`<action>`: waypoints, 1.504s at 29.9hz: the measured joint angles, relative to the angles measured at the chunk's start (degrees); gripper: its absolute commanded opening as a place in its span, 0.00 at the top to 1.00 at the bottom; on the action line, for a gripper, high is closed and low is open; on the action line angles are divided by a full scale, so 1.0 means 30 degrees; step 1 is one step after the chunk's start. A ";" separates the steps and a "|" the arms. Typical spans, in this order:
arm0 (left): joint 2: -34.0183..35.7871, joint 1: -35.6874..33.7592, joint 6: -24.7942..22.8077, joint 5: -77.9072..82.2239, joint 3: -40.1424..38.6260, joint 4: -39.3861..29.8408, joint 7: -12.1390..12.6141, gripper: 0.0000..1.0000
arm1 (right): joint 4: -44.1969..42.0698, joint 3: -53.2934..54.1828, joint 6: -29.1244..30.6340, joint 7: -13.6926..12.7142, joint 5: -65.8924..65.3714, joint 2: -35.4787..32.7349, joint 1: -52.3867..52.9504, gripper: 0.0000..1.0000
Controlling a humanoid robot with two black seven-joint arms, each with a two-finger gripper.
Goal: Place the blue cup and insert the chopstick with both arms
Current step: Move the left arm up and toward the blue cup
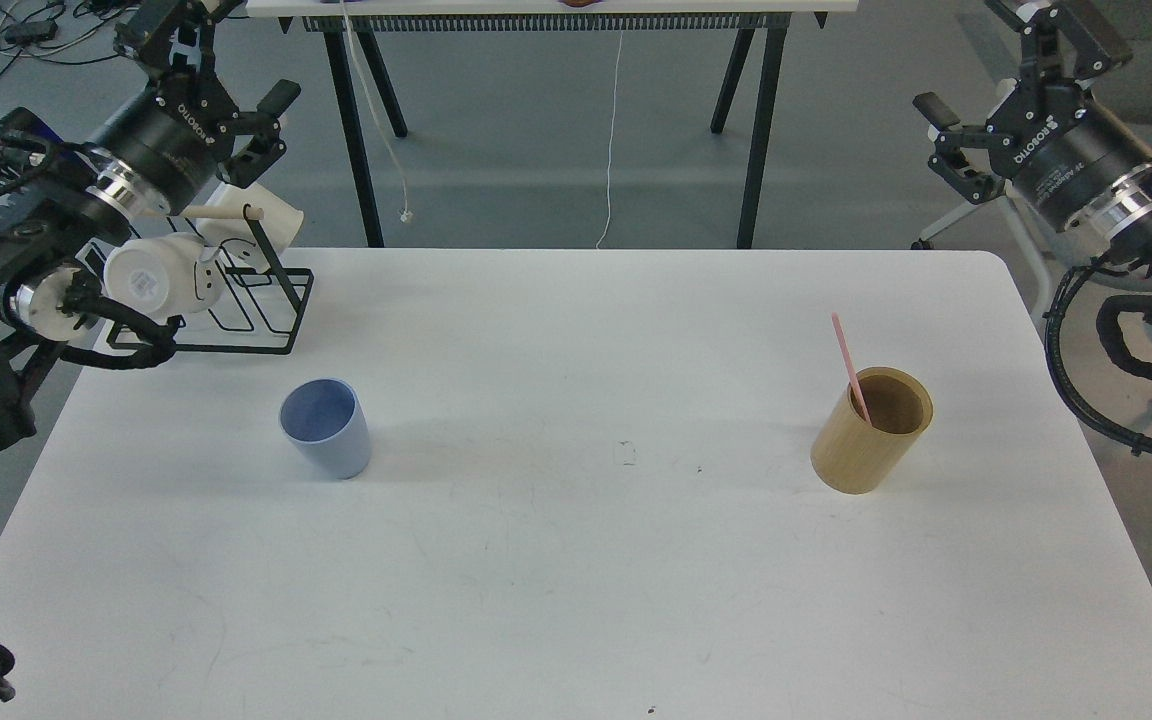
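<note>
Both grippers, left [261, 125] and right [946, 140], hang released; the chopstick [850, 368] leans in the bamboo holder [871, 432] right of the cup [326, 428].

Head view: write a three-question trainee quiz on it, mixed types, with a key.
1. True or false: the chopstick stands in the blue cup.
2. Which lies nearest the left gripper? A) bamboo holder B) mug rack C) blue cup
3. Fill in: the blue cup stands upright and ____ on the table.

Key: 1 false, it leans in the bamboo holder. 2 B. 3 empty.
</note>
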 measured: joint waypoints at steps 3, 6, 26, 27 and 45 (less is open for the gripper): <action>0.0002 0.0108 0.0000 -0.0053 -0.0671 0.0032 0.0000 0.00 | 0.0019 0.0019 0.0000 0.0000 0.0008 0.0023 -0.0017 0.00; 0.0003 0.0310 0.0004 -0.0050 -0.1178 0.0037 0.0000 0.00 | 0.0063 0.0038 0.0000 0.0000 0.0010 0.0032 -0.0018 0.00; 0.2254 -0.0823 -0.0003 0.4310 -0.0886 -0.4494 -0.0003 0.00 | 0.0039 0.1135 0.0000 0.0000 -0.0286 -0.0164 -0.0005 0.00; 0.2497 -0.1102 -0.0003 0.4756 -0.0827 -0.4984 -0.0003 0.00 | 0.0039 0.1121 0.0001 0.0000 -0.0297 -0.0161 -0.0008 0.00; 0.5917 -0.9012 0.0001 1.9596 1.1465 -1.0394 -0.0006 0.00 | -0.0048 0.1061 0.0001 0.0001 -0.0329 -0.0148 -0.1420 0.00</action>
